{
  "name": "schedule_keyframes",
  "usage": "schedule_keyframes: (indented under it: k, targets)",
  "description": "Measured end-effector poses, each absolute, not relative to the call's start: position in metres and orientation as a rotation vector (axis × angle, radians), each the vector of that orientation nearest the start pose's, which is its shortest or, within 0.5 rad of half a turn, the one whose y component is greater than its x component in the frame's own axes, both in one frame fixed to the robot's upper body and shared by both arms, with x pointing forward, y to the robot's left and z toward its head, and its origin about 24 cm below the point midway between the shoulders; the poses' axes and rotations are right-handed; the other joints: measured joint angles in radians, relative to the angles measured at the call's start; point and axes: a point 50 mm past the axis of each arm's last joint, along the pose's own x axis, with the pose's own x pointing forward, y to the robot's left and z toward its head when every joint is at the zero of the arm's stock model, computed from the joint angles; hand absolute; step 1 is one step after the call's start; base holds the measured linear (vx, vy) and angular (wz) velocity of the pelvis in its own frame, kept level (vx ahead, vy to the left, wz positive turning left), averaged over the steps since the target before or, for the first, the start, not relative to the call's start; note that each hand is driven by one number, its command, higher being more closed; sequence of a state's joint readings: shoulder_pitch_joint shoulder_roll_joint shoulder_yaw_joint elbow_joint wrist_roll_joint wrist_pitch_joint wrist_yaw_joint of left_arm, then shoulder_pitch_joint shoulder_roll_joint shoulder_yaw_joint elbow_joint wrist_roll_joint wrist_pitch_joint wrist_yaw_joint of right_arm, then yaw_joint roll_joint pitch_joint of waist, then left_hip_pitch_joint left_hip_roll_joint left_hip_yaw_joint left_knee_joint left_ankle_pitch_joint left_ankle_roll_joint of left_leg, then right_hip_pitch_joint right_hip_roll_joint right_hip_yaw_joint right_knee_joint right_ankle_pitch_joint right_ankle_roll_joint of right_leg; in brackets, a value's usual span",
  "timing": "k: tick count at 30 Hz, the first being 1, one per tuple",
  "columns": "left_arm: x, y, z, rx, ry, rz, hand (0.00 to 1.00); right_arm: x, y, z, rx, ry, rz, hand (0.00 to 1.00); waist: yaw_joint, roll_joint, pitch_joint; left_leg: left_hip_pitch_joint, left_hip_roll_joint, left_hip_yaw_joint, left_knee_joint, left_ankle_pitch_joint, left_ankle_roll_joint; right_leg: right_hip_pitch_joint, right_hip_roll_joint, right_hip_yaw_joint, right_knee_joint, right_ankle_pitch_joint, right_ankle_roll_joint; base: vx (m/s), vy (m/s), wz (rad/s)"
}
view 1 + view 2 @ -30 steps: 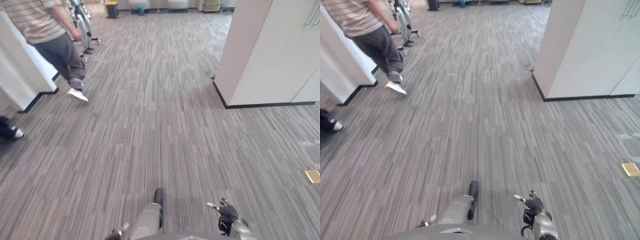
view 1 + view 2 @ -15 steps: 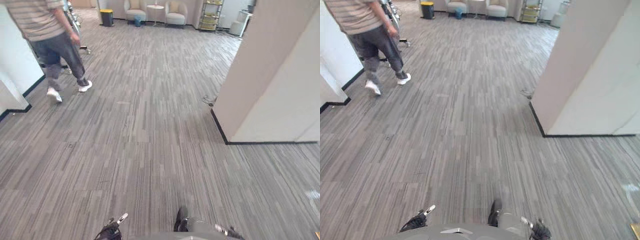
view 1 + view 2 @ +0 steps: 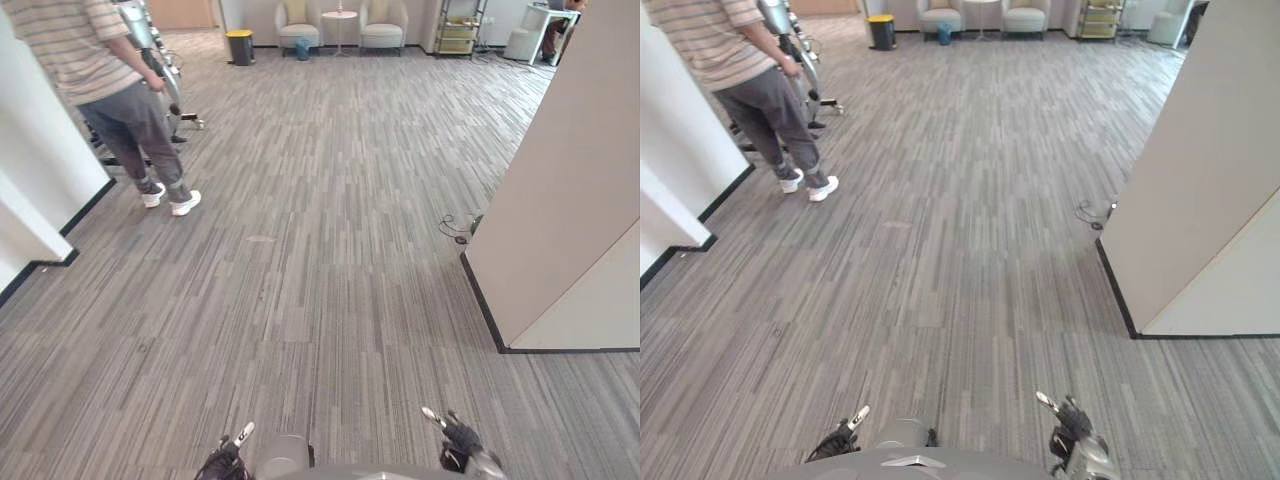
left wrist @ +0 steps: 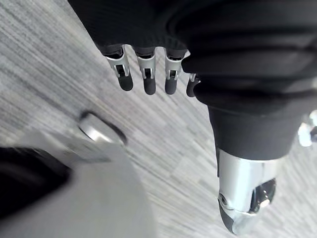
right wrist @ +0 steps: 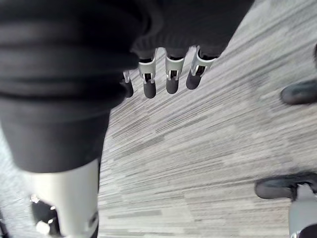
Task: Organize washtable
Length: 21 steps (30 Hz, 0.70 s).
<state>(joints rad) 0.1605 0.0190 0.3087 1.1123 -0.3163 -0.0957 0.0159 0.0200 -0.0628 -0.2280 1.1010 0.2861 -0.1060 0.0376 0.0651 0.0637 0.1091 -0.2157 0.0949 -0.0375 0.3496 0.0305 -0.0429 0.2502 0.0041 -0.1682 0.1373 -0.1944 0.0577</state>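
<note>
Facing open grey striped carpet floor (image 3: 320, 280), both hands low at near edge.
Left hand (image 3: 222, 466) and right hand (image 3: 460, 442) hanging over carpet, fingers (image 4: 144, 74) straight and apart, gripping nothing, same on right fingers (image 5: 171, 75). Person in striped shirt and dark trousers (image 3: 110, 80) far left; tall white partition wall (image 3: 570, 200) right; beige armchairs (image 3: 383, 12) at far end.

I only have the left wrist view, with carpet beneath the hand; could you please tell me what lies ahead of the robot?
Observer: Open grey striped carpet, with a tall white wall corner on the right.
Operator: Is anyone nearby, please?
Observer: Yes, a person in a striped shirt and dark trousers stands ahead on the left.
Operator: And the right hand?
Observer: The right hand hangs open over the carpet, holding nothing.
</note>
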Motion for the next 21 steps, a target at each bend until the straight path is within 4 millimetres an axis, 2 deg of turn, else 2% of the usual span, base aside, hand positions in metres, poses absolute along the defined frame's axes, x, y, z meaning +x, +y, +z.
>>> schedule_keyframes:
  k: [1,2,12,15,16,18,19,20,21]
  targets:
    - [0.046,0.204,-0.17,-0.363,1.115,0.569,0.0,0.109,-0.197,-0.158,0.339,0.962,-0.379,0.0,-0.001,-0.034,-0.005,0.022,-0.019,0.013,-0.025,-0.009,0.015,-0.005,-0.033,0.003,0.029,-0.009,0.0,0.25,0.121,0.08]
    - [0.042,0.229,-0.166,-0.129,1.166,0.428,0.0,0.091,-0.183,-0.166,0.332,1.052,-0.31,0.0,-0.027,-0.14,0.046,0.208,-0.129,0.052,-0.455,0.17,0.03,-0.002,-0.132,0.045,-0.01,-0.057,0.066,0.13,0.053,0.04]
    - [0.042,0.229,-0.167,-0.135,1.169,0.418,0.0,0.085,-0.189,-0.167,0.359,1.065,-0.361,0.0,-0.028,-0.137,0.046,0.199,-0.128,0.058,-0.455,0.169,0.03,-0.006,-0.129,0.046,-0.025,-0.062,0.059,0.0,0.0,0.0]
    - [0.043,0.229,-0.167,-0.134,1.171,0.41,0.0,0.082,-0.193,-0.168,0.388,1.076,-0.404,0.0,-0.025,-0.13,0.03,0.162,-0.131,0.058,-0.443,0.164,0.038,-0.038,-0.133,0.047,-0.032,-0.066,0.064,0.01,0.013,0.01]
    - [0.043,0.229,-0.167,-0.136,1.17,0.414,0.0,0.082,-0.193,-0.169,0.401,1.085,-0.417,0.0,-0.024,-0.137,0.022,0.132,-0.136,0.057,-0.424,0.156,0.043,-0.052,-0.135,0.046,-0.043,-0.063,0.068,0.05,0.042,0.08]
    - [0.048,0.229,-0.166,-0.153,1.162,0.426,0.0,0.084,-0.193,-0.169,0.43,1.085,-0.441,0.0,-0.02,-0.139,0.024,0.031,-0.152,0.066,-0.267,0.079,0.063,-0.081,-0.158,0.026,-0.032,-0.068,0.079,0.11,0.055,0.14]
    - [0.05,0.231,-0.165,-0.162,1.156,0.438,0.0,0.081,-0.195,-0.169,0.435,1.092,-0.459,0.0,-0.015,-0.15,0.026,-0.055,-0.165,0.108,-0.071,-0.016,0.107,-0.092,-0.19,-0.008,-0.005,-0.084,0.12,0.36,0.104,0.37]
    - [0.053,0.229,-0.165,-0.164,1.143,0.432,0.0,0.067,-0.197,-0.172,0.429,1.129,-0.479,0.0,-0.012,-0.153,0.019,-0.095,-0.182,0.167,0.111,-0.115,0.13,-0.064,-0.214,-0.033,0.043,-0.095,0.164,0.4,0.12,0.44]
    - [0.052,0.223,-0.166,-0.179,1.143,0.426,0.0,0.066,-0.204,-0.17,0.424,1.115,-0.495,0.0,-0.009,-0.123,0.016,-0.088,-0.178,0.176,0.145,-0.164,0.122,-0.089,-0.204,-0.047,0.132,-0.098,0.167,0.33,0.242,0.58]
